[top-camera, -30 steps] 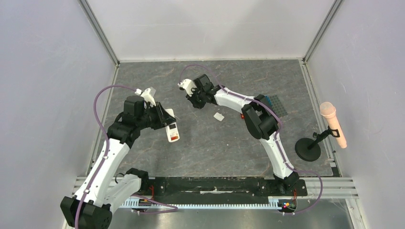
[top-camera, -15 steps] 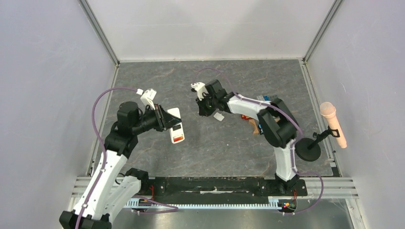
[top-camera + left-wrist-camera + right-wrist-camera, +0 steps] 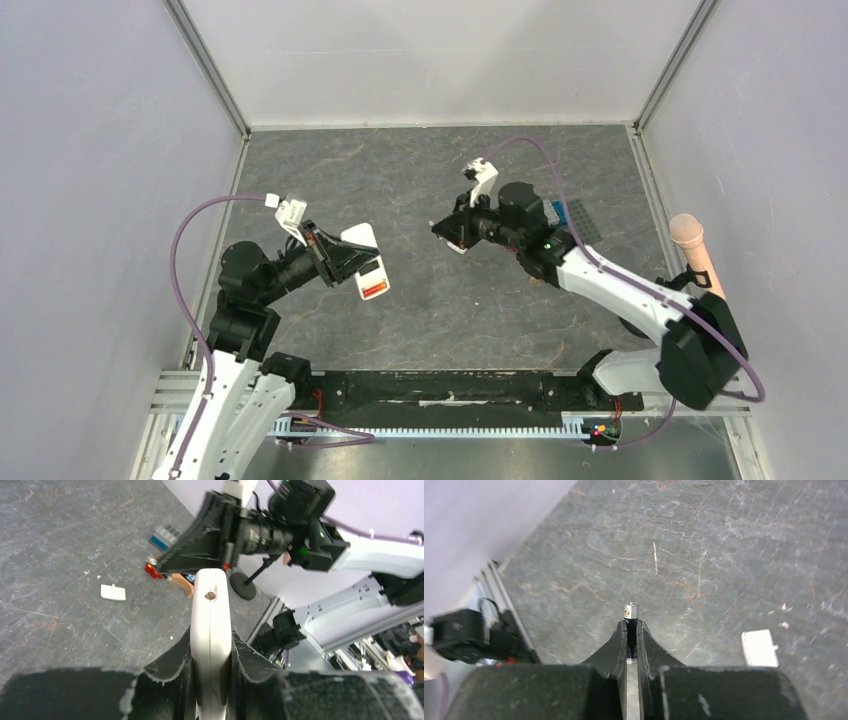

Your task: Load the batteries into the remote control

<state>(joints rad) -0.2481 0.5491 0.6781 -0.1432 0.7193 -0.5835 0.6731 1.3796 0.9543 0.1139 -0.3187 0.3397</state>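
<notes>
Remote control (image 3: 368,264) sits clamped in my left gripper (image 3: 348,262), raised off the table (image 3: 440,315) at left-centre. Its free end, with a red patch, points near and a bit right. In my left wrist view the remote control (image 3: 211,620) is edge-on, thin white side up. The left gripper (image 3: 211,652) has its jaws pressed on both flat faces, and a small round dot shows on the tip. My right gripper (image 3: 447,232) is at centre, a little far, pointing left toward the remote with a clear gap between us. My right wrist view shows the right gripper (image 3: 631,630) pinched narrow on one battery (image 3: 631,613). It is the dark one, standing out lengthwise past the fingertips, silvery end outward, well above the table. I cannot make out the other battery. A small white cover piece (image 3: 759,647) lies flat on the table, just near of the right gripper. A blue block (image 3: 561,213) lies right of centre. A pink microphone (image 3: 696,257) on a black stand is at the right edge.
</notes>
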